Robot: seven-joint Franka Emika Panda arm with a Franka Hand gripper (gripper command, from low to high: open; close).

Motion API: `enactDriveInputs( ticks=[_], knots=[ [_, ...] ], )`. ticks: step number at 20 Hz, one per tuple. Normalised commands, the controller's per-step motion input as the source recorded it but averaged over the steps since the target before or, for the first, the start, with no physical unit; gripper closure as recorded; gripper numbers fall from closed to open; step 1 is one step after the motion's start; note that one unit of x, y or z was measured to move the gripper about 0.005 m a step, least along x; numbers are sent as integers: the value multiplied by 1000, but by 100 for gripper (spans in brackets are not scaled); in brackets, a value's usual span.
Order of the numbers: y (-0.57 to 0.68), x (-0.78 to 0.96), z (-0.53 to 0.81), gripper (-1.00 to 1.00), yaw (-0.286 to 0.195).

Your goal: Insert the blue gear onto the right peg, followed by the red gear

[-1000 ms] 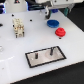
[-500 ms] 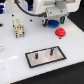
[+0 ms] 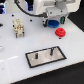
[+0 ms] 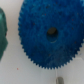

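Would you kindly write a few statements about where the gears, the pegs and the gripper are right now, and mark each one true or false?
1. The red gear lies on the table, off the grey plate. True.
2. The blue gear is already seated on the right peg. False: both pegs stand bare, and the blue gear lies beneath the wrist camera.
3. The blue gear fills most of the wrist view. True.
4. The gripper hangs directly over the grey plate. False: it is farther back, beside the red gear.
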Motion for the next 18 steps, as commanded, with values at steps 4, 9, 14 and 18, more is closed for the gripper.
enactDriveInputs(
  ticks=[4, 9, 14, 18],
  knots=[
    [14, -92, -88, 100, 0],
    [-14, 179, 231, 100, 0],
    [-53, 436, 543, 100, 0],
    [-152, 662, 558, 100, 0]
  ],
)
